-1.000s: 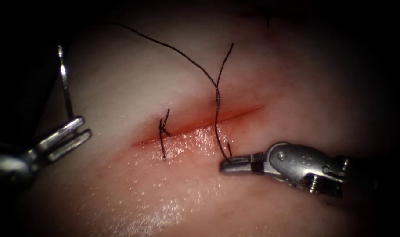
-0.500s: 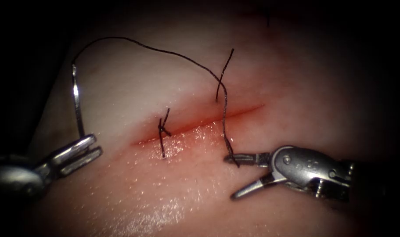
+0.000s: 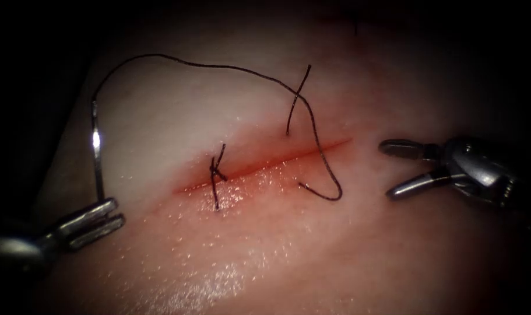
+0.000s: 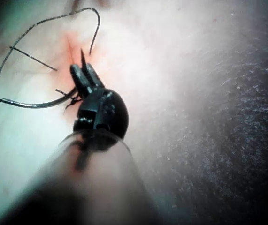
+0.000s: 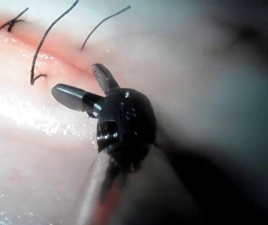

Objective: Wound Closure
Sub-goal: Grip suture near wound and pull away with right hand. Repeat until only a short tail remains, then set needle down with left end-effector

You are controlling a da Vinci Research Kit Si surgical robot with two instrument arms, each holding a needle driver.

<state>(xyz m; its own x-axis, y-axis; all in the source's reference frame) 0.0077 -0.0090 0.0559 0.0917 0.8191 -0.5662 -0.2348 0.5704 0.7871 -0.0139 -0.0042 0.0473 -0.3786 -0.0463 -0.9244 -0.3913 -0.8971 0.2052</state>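
The left gripper (image 3: 90, 219) is clamped on the needle (image 3: 95, 151) near one end of its curve, the steel standing free above the tissue (image 3: 160, 116) well left of the cut (image 3: 265, 163), not in it. Thread (image 3: 218, 66) arcs from the needle's top across to the cut and ends in a slack curl (image 3: 329, 189) on the tissue. The right gripper (image 3: 396, 169) sits right of the cut, jaws apart, holding nothing. 1 knot (image 3: 217, 174) already crosses the cut's left part.

The needle looks stiff and slick, best gripped on its body away from the tip; the thread is limp and light, the tissue soft and wet.

0.5 s ago the right gripper sat beside the thread end below the cut; it has since backed off to the right, and the thread end has curled.
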